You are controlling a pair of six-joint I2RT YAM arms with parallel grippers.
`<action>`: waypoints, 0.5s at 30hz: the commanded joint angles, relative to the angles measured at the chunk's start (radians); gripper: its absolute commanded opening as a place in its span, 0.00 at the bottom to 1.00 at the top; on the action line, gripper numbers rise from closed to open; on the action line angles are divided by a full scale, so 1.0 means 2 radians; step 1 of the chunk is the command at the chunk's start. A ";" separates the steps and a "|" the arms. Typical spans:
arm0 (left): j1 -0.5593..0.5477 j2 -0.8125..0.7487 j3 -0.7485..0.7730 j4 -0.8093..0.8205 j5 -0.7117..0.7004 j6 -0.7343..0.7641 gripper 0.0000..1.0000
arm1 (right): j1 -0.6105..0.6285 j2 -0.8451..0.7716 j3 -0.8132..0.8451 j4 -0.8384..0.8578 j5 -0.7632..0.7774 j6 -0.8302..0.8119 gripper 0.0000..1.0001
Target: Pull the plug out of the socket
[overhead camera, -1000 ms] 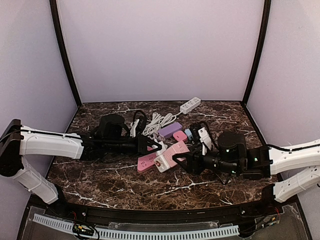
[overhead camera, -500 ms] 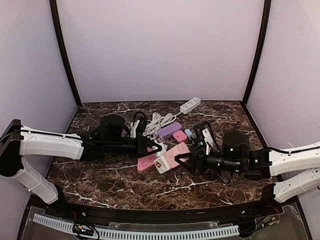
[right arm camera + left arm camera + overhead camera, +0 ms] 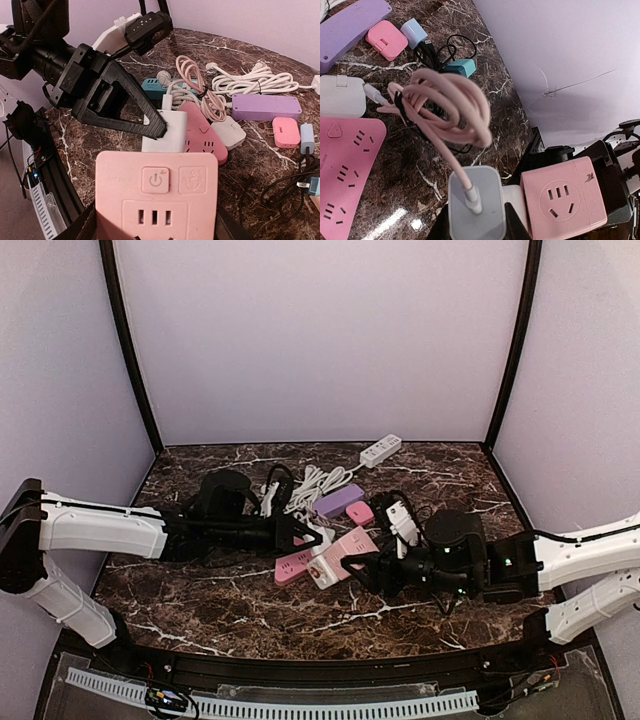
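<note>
Top: left gripper (image 3: pixel 315 533) sat at 9 o'clock and right gripper (image 3: pixel 364 565) at 3, noses nearly touching.
Left wrist: narrow pinch on the white plug (image 3: pixel 475 202), with the pink socket (image 3: pixel 565 197) touching at its 3 o'clock.
Right wrist: jaws half-spread, clamped on the socket, plug at 12.
Plug looked seated, so the pull was in hand. Next move called for straight, opposing pulls.
</note>
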 commanded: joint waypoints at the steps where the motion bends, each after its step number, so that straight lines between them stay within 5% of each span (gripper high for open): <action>1: 0.014 0.006 -0.006 -0.060 -0.016 0.014 0.01 | 0.027 0.007 0.038 0.013 0.085 -0.038 0.00; 15: 0.022 0.006 -0.020 -0.055 -0.015 0.010 0.01 | 0.057 0.028 0.059 -0.004 0.145 -0.061 0.00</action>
